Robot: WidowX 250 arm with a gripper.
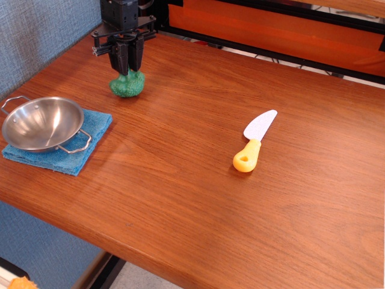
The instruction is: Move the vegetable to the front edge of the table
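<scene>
The worktop (198, 150) is carrying the broccoli (127, 85) at its far end, beyond the steel bowl (42, 123). The hand (127, 62) is sitting directly over the broccoli, fingers nearly together and pinching its stalk.

A blue-grey textured wall (36, 36) is standing along the left side. At the back, an orange panel (271, 27) with black bars (264, 51) is running across. Soft light is falling evenly from above. Below the near edge, a pale floor (135, 278) is showing beside a dark frame leg (108, 272).
</scene>
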